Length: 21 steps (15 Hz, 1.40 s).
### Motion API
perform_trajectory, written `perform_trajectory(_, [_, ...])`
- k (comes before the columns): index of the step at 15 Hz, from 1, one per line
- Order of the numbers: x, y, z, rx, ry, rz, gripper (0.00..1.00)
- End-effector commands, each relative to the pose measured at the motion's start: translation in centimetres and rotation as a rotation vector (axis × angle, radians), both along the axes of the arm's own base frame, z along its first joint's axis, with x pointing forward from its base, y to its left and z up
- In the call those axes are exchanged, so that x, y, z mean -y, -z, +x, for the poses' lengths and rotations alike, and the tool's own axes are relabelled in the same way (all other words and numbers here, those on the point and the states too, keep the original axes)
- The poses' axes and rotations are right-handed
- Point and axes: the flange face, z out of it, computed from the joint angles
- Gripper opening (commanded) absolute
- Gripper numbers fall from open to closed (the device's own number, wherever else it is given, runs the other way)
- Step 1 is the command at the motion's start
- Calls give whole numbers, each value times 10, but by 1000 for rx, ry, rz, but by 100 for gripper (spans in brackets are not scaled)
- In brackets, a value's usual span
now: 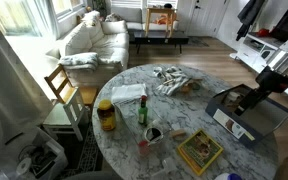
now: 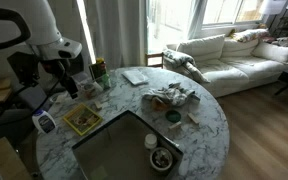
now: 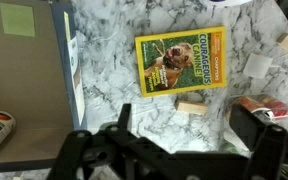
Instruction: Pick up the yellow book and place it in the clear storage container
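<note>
The yellow book (image 3: pixel 181 60) lies flat on the marble table (image 3: pixel 104 60), with a yellow border round a greenish cover picture. It also shows in both exterior views (image 1: pixel 199 150) (image 2: pixel 82 120). My gripper (image 3: pixel 189 125) hangs above the table just beside the book, open, with nothing held. Its dark fingers (image 3: pixel 124 118) frame a small wooden block (image 3: pixel 192 107) lying on the table below. The clear storage container (image 3: pixel 29 85) stands right next to the book, seen also in both exterior views (image 2: pixel 119 150) (image 1: pixel 252 112). In those views the gripper (image 1: pixel 246 100) (image 2: pixel 69 85) hovers over the table's edge.
A jar (image 1: pixel 106 115), a green bottle (image 1: pixel 142 110), white papers (image 1: pixel 129 93) and a crumpled cloth pile (image 1: pixel 169 80) stand on the round table. A reddish item (image 3: pixel 259 105) lies near one finger. A wooden chair (image 1: pixel 64 95) and a white sofa (image 1: pixel 89 40) stand beyond.
</note>
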Motion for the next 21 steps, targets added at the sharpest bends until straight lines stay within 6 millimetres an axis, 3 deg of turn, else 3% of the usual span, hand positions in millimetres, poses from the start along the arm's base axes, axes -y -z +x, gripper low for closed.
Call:
perform_trajectory(1, [0, 0, 0, -1, 0, 0, 100])
perform_trajectory(8, [0, 0, 0, -1, 0, 0, 100])
perform_trajectory(15, [-43, 64, 58, -203, 328, 7, 100])
perform_trajectory(18, [-36, 87, 88, -230, 487, 8, 100])
perform_trajectory(19, [-46, 69, 64, -205, 393, -2, 100])
perform_trajectory(21, [-41, 83, 80, -225, 445, -3, 100])
